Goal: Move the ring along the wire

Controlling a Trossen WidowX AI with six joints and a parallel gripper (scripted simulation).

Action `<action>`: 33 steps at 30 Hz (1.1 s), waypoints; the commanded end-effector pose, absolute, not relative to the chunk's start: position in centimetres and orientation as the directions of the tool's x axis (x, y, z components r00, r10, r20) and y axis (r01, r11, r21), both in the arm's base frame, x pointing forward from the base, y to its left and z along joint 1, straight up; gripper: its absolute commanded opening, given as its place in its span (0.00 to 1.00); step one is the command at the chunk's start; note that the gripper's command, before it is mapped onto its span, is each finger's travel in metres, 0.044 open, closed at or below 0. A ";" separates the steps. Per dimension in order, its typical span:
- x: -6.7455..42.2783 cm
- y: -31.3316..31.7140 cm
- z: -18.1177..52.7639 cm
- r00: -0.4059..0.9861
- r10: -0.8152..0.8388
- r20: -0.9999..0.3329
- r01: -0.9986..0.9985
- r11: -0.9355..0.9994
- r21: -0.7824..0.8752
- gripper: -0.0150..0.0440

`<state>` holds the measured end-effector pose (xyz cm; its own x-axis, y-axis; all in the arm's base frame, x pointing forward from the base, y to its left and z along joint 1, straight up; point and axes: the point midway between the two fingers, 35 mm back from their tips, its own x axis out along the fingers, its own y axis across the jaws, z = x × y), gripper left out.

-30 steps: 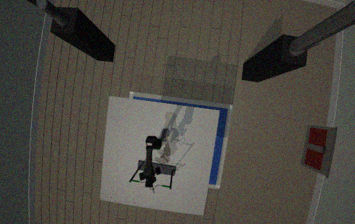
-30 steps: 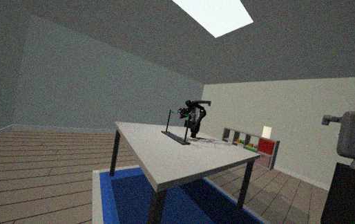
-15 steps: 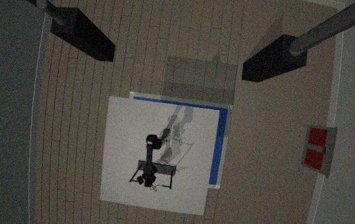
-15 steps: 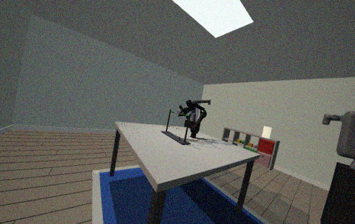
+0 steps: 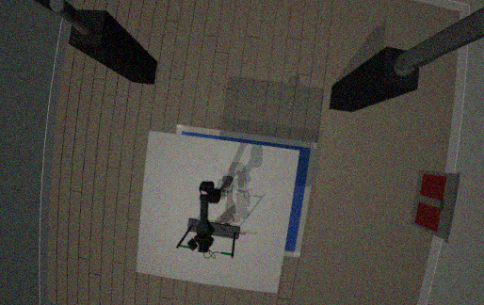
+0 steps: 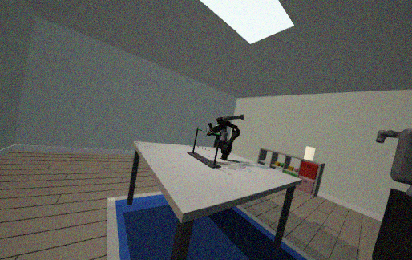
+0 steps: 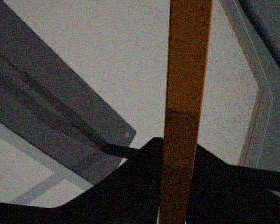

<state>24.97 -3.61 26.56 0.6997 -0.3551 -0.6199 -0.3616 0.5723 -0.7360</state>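
Note:
My gripper (image 7: 171, 148) (image 5: 204, 244) (image 6: 212, 131) is shut on the orange handle (image 7: 188, 56), which runs straight up between the dark fingers in the wrist view. The ring at its end is out of the wrist view; from above, a faint loop (image 5: 211, 255) shows just past the gripper. The wire fixture has a grey base (image 5: 225, 230) (image 6: 203, 159) (image 7: 58, 112), two thin black posts (image 6: 195, 140) (image 6: 216, 155) and short green wire ends (image 5: 190, 245) (image 5: 227, 254). From above, the gripper hangs between the posts, nearer the left green end. The thin grey wire is too fine to make out.
The fixture and the arm's base (image 5: 204, 188) stand on a white table (image 5: 169, 160) (image 6: 199, 188) over a blue mat (image 5: 300, 188). A second robot (image 6: 408, 160) on a black stand and a low shelf (image 6: 296, 166) stand by the wall, far from the table.

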 end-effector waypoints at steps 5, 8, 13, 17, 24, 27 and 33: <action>24.4 -2.7 25.1 0.693 -0.327 -0.642 -0.336 0.642 -0.689 0.00; 24.1 -2.0 24.3 0.688 -0.303 -0.659 -0.318 0.691 -0.649 0.00; 24.0 -1.0 22.8 0.709 -0.240 -0.663 -0.285 0.763 -0.580 0.00; 24.3 0.0 21.4 0.742 -0.177 -0.647 -0.254 0.819 -0.515 0.00; 25.0 2.4 19.1 0.808 -0.070 -0.585 -0.189 0.909 -0.370 0.00; 25.2 3.8 18.2 0.831 -0.032 -0.556 -0.157 0.944 -0.290 0.00; 25.2 6.3 17.5 0.842 0.004 -0.540 -0.104 0.982 -0.155 0.00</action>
